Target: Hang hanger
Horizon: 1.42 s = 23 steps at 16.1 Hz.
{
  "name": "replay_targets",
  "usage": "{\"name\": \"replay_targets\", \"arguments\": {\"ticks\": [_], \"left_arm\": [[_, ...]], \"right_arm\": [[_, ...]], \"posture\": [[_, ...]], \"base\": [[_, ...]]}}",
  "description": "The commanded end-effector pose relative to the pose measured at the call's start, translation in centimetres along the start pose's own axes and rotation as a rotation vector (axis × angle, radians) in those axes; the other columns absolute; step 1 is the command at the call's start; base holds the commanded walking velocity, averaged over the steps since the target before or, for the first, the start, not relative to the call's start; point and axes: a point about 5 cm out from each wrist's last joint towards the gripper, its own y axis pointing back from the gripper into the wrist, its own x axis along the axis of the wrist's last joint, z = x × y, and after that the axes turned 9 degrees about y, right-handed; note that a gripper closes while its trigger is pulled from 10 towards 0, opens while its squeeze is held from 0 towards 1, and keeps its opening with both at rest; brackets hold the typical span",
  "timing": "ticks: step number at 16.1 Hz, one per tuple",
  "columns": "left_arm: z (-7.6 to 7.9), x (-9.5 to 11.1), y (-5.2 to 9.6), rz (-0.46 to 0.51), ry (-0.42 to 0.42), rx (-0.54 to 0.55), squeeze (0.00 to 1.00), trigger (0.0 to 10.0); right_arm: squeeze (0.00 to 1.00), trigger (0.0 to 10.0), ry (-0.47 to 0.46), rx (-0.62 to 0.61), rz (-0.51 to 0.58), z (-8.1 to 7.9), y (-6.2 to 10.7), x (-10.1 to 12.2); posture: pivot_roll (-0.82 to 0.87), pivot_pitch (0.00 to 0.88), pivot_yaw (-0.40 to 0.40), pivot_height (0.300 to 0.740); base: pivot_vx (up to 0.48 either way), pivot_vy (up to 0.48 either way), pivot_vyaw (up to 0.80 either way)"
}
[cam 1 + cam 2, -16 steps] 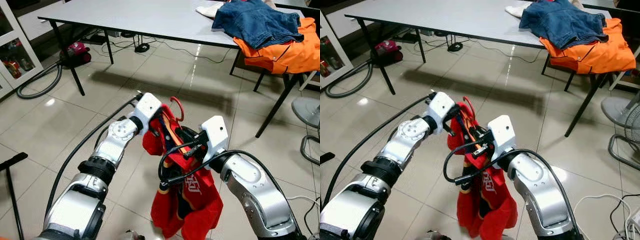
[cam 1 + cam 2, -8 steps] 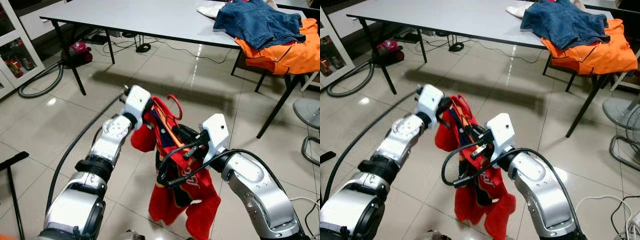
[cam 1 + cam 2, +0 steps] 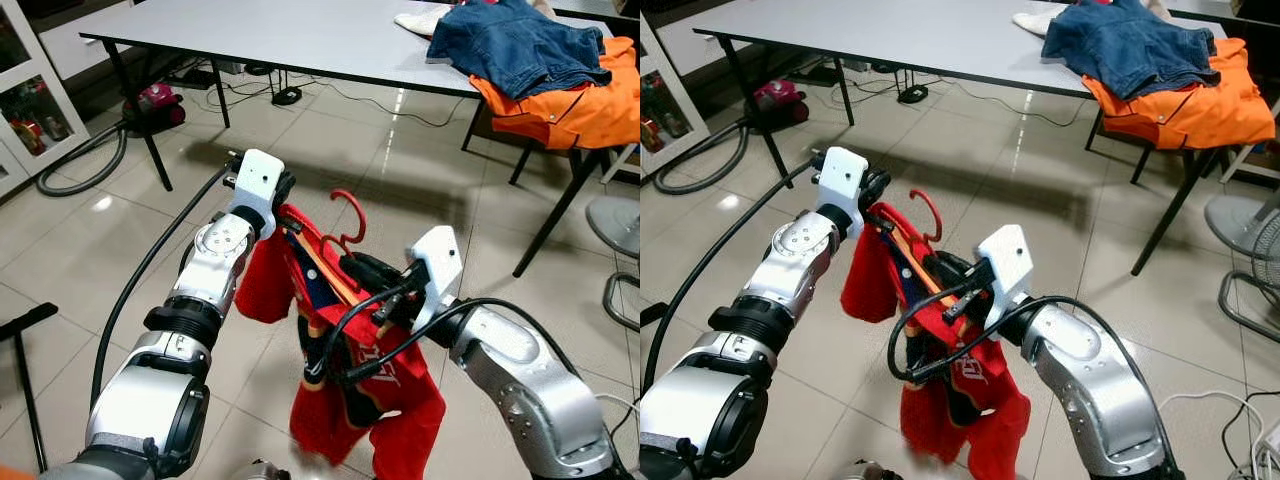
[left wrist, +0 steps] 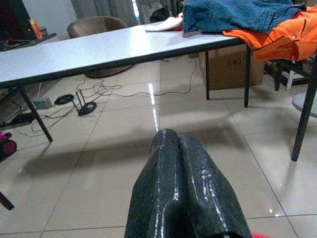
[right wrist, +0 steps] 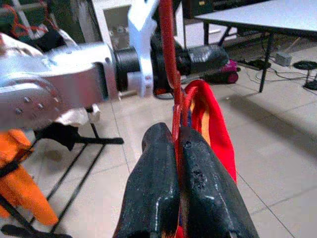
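Right wrist view: your right gripper (image 5: 179, 148) pinches the red plastic hanger (image 3: 343, 222) by its neck, so the red jersey (image 3: 365, 385) hangs free; left gripper (image 4: 171, 141) fingers pressed together.

— What sort of place is this looking like?

— A workroom or lab more than a living room. Glossy beige tiles (image 3: 90, 250) are reflecting ceiling lights, and a long grey table (image 3: 300, 35) on black legs is standing well beyond the fingers.

— Anything lying about?

— Jeans (image 3: 515, 45) and an orange jacket (image 3: 570, 100) are piling up on the table's end, cables (image 4: 94, 94) are trailing underneath, a vacuum (image 3: 150, 105) is sitting beside a glass cabinet (image 3: 30, 90), and a cardboard box (image 4: 225, 67) is showing beyond the left fingers.
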Motion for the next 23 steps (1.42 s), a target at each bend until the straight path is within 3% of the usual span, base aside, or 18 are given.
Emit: {"name": "replay_targets", "arguments": {"ticks": [1, 2, 3, 4, 5, 7, 10, 12, 14, 15, 18, 20, 21, 23], "left_arm": [[0.0, 0.3, -0.2, -0.002, 0.007, 0.012, 0.0, 0.0], [-0.1, 0.5, -0.3, 0.007, 0.008, 0.011, 0.0, 0.0], [-0.3, 0.7, -0.3, 0.018, 0.01, 0.015, 0.0, 10.0], [-0.9, 1.4, -0.3, 0.051, 0.029, 0.038, 0.89, 10.0], [-1.2, 1.8, -0.3, 0.064, 0.029, 0.047, 1.0, 10.0], [-2.7, 4.1, -0.3, 0.119, 0.006, 0.074, 1.0, 10.0], [-3.3, 5.2, -0.2, 0.134, 0.027, 0.077, 1.0, 10.0], [-3.5, 5.2, -0.3, 0.066, 0.053, 0.047, 1.0, 10.0], [-3.7, 4.2, 0.1, -0.084, -0.008, -0.013, 1.0, 10.0], [-3.7, 4.2, 0.1, -0.084, -0.008, -0.013, 1.0, 10.0], [-5.9, 5.0, 1.0, -0.116, -0.054, 0.04, 1.0, 10.0], [-5.9, 5.4, 1.4, -0.119, -0.041, 0.014, 1.0, 10.0], [-5.9, 5.6, 1.5, -0.118, -0.031, 0.012, 0.0, 10.0], [-5.3, 5.0, 1.6, -0.136, 0.019, -0.012, 0.0, 10.0]], "right_arm": [[0.0, 0.0, 0.022, 0.022, 0.102, 0.1, 0.0, 2.4], [0.0, 0.0, 0.01, 0.014, 0.117, 0.3, 0.2, 2.8], [0.0, 0.0, 0.009, 0.012, 0.118, 0.5, 0.3, 2.9], [0.0, 0.0, 0.018, 0.009, 0.105, 0.7, 0.3, 2.7], [0.0, 0.0, 0.021, 0.007, 0.097, 0.7, 0.4, 2.5], [0.0, 0.0, 0.012, 0.002, 0.072, 0.6, 0.3, 1.9], [0.0, 0.0, 0.008, 0.003, 0.05, 0.4, 0.3, 1.3], [0.0, 0.0, 0.012, 0.004, 0.04, 0.4, 0.3, 1.1], [0.0, 0.0, 0.019, -0.008, 0.032, 0.5, 0.4, 1.0], [0.0, 0.0, 0.019, -0.008, 0.032, 0.5, 0.4, 1.0], [0.0, 0.0, 0.09, -0.177, 0.002, 2.7, 0.0, 0.0], [0.0, 0.0, 0.082, -0.26, 0.015, 3.7, -0.2, -0.2], [0.0, 0.0, 0.077, -0.282, 0.022, 3.9, -0.2, -0.3], [0.0, 0.0, 0.068, -0.304, 0.051, 3.9, -0.6, -0.1]], "posture": [[-0.08, 0.002, 0.052, 0.74], [-0.08, 0.003, 0.053, 0.74], [-0.07, 0.003, 0.052, 0.74], [-0.07, 0.005, 0.051, 0.74], [-0.07, 0.005, 0.051, 0.74], [-0.07, 0.008, 0.049, 0.74], [-0.06, 0.012, 0.049, 0.74], [-0.06, 0.013, 0.05, 0.74], [-0.06, 0.015, 0.051, 0.74], [-0.06, 0.015, 0.051, 0.74], [-0.02, 0.002, 0.038, 0.74], [-0.01, 0.0, 0.035, 0.74], [0.0, 0.0, 0.034, 0.74], [0.0, 0.0, 0.03, 0.74]], "base": [[0.0, 0.0, 0.0], [0.0, 0.0, 0.0], [0.0, 0.0, 0.0], [0.0, 0.0, 0.0], [0.0, 0.0, 0.0], [0.0, 0.0, 0.0], [0.0, 0.0, 0.0], [0.0, 0.0, 0.0], [0.0, 0.0, 0.0], [0.0, 0.0, 0.0], [0.0, 0.0, 0.0], [0.0, 0.0, 0.0], [0.0, 0.0, 0.0], [0.0, 0.0, 0.0]]}}
